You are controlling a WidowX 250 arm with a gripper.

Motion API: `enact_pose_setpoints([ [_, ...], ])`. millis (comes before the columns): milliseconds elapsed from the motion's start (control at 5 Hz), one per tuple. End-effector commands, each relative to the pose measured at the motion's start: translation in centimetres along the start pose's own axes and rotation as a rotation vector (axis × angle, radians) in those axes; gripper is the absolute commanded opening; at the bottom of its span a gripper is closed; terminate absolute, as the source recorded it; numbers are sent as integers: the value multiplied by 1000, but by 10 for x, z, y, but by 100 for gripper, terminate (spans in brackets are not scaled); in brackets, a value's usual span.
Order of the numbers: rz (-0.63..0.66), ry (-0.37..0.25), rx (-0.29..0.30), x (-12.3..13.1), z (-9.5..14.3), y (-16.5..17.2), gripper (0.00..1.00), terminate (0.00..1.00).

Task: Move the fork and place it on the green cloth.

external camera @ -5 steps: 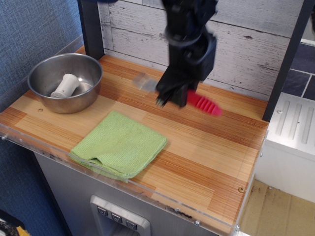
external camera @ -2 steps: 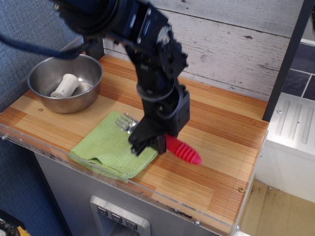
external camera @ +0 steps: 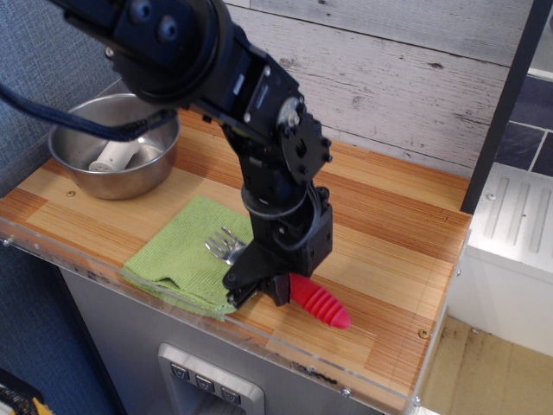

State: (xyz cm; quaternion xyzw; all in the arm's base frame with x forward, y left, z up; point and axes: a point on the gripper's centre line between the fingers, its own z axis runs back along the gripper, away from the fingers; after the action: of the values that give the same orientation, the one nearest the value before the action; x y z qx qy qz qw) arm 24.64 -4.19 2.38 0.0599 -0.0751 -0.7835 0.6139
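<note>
The fork has a silver head (external camera: pixel 225 245) and a thick ribbed red handle (external camera: pixel 321 304). My black gripper (external camera: pixel 259 290) is shut on the fork's middle, low over the right edge of the green cloth (external camera: pixel 177 258). The tines lie over the cloth. The red handle sticks out to the right over the wooden table. I cannot tell whether the fork touches the cloth. The gripper hides the right part of the cloth.
A steel bowl (external camera: pixel 82 164) at the back left holds a white spool-shaped piece (external camera: pixel 114 154). The wooden table (external camera: pixel 389 259) ends at a clear front edge close below the gripper. A dark post (external camera: pixel 497 112) stands at the right.
My gripper carried the fork from the back middle of the table forward and left, then down, so the tines now lie over the green cloth.
</note>
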Motion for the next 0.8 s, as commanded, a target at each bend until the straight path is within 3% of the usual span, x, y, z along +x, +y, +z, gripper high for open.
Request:
enact_pose_setpoints([
  [0, -11, 4, -8, 11, 3, -12, 0, 0],
  [200, 30, 47, -51, 9, 3, -11, 100, 0],
  [600, 55, 35, -36, 10, 5, -10, 100, 0],
])
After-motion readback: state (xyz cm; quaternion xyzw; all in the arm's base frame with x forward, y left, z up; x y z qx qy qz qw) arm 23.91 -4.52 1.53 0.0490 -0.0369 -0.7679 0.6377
